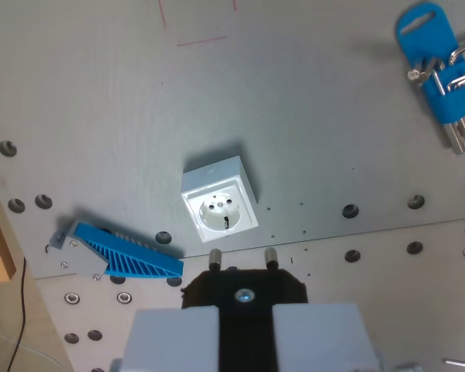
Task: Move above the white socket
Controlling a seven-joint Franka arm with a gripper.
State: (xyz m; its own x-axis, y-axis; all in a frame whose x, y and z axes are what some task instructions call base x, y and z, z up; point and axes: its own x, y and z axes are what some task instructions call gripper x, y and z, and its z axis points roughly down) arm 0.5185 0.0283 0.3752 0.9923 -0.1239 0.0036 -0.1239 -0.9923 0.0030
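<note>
Socket, white and square with a round recessed face and two pin holes, resting flat on the grey perforated table near the centre of the wrist view. Claw entering from the bottom edge, carrying a black plug between two pale grey fingers; the fingers appear clenched on the plug body, whose two metal pins project toward 12 o'clock. Relation governing the move: socket lies just beyond the pin tips, toward roughly 11 o'clock from the claw, near but apart, with a narrow strip of bare table between pins and the socket's lower edge. Socket housing is turned slightly counterclockwise against the picture frame, so its sides run from about 11 to 5 o'clock, and the line through its pin holes looks tilted against the line through the plug pins, judged loosely. Remaining travel is judged short: forward and a touch toward the wrist view's left. Bystanders: blue ribbed wedge at 9 o'clock from the claw, blue key set at 2 o'clock, well apart
</note>
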